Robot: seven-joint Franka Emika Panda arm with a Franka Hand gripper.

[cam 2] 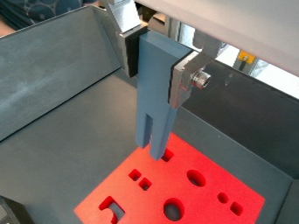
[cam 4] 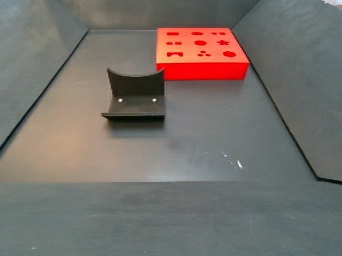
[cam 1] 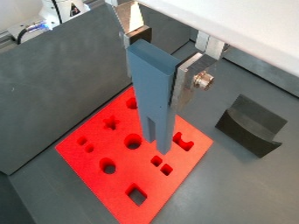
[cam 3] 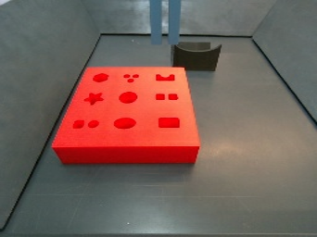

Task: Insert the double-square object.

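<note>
My gripper [cam 1: 162, 66] is shut on a long blue bar [cam 1: 152, 96], held upright; the bar also shows in a wrist view [cam 2: 156, 96]. The bar's lower end is split into two square prongs. It hangs above the far part of the red board [cam 1: 93, 171]. The board's double-square hole shows in both wrist views [cam 1: 160, 164] [cam 2: 140, 181] and in a side view [cam 3: 164, 95]. In that side view only the bar's lower end [cam 3: 165, 23] shows, above the floor behind the board [cam 3: 74, 139]. The gripper itself is out of view in both side views.
The dark fixture [cam 3: 196, 56] stands on the floor beside the board's far corner; it also shows in a side view [cam 4: 134, 95] and a wrist view [cam 1: 251, 124]. Grey walls enclose the floor. The board [cam 4: 201, 60] has several other shaped holes.
</note>
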